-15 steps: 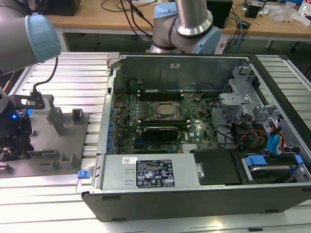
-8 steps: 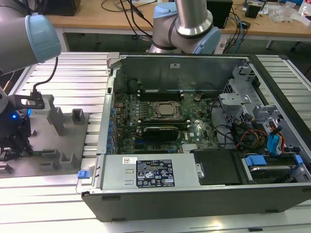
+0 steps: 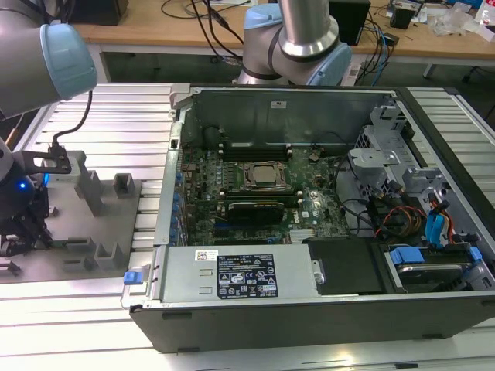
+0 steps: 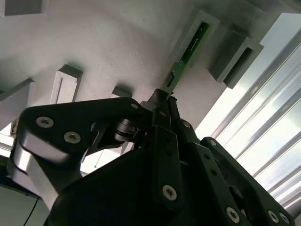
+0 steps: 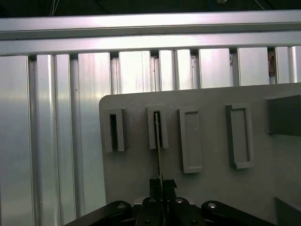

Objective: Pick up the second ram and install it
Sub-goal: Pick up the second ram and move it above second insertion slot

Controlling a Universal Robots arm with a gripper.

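Clenching the second ram [image 4: 185,57] by its near end, tool [image 4: 162,97] over fixture plate [image 5: 131,174], far end slotted.

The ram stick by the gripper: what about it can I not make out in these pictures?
1. Its near end: in the second wrist view, the gripper covers that part of the ram stick.
2. Its far end: same view, sunk in the grey holder.
3. Its flat faces: in the first wrist view it stands edge-on, a thin line.

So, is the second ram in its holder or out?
Partly in: the second ram has one end in the holder slot, end effector shut on the other.
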